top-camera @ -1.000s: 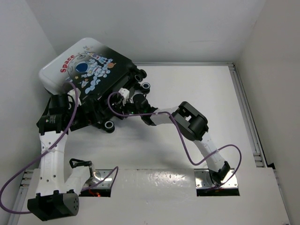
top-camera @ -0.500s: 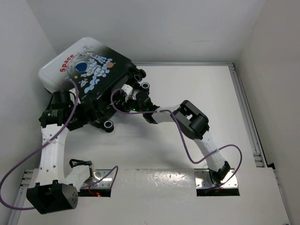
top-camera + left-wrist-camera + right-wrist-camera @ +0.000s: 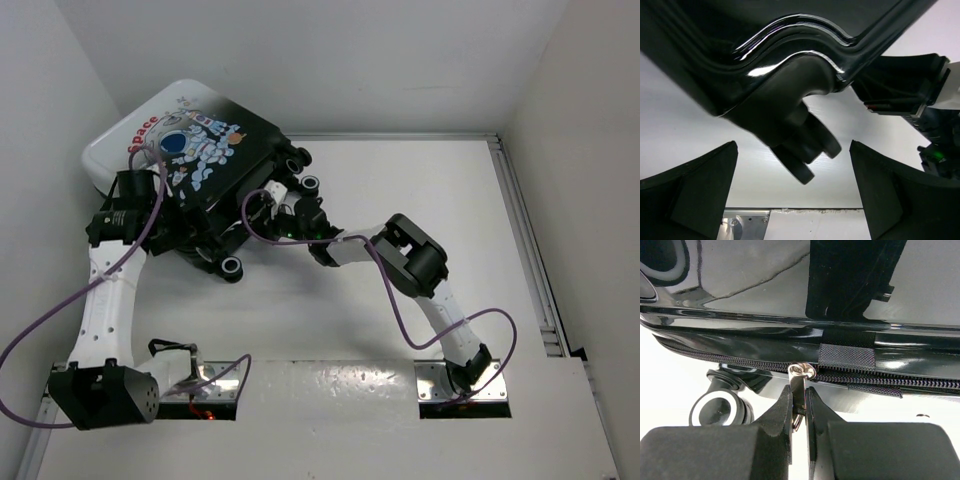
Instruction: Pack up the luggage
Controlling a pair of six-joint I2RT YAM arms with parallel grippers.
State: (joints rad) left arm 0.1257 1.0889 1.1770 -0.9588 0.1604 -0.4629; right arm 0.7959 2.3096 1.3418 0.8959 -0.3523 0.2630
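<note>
Luggage, from above: we see the luggage (image 3: 190, 150), a small hard-shell wheeled suitcase with a white-to-black shell and a cartoon astronaut and "Space" print. It lies print side up in the far left corner of the white table (image 3: 420, 220).
Casters, from above: the black casters (image 3: 232, 267) sit at the dark end, which faces the middle of the table.
Left arm, from above: the left gripper (image 3: 165, 240) is at the suitcase's near left side, low by the dark end. We cannot tell its opening from this view.
Right arm, from above: the right gripper (image 3: 262, 203) reaches across to the caster end and meets the shell's edge.
Shell, left wrist: glossy black shell fills the top of the view, and one caster hangs from its corner.
Grip, left wrist: we see the two black fingers (image 3: 695, 185) spread wide with nothing held between them. The caster's lower part shows in the gap and touches neither.
Pull, right wrist: a small silver metal zipper pull (image 3: 799, 382) hangs from the black zipper track (image 3: 910, 381), just left of a black woven fabric tab (image 3: 846, 356).
Grip, right wrist: the black fingers (image 3: 775, 420) are pinched narrow on the zipper pull, one on each side.
</note>
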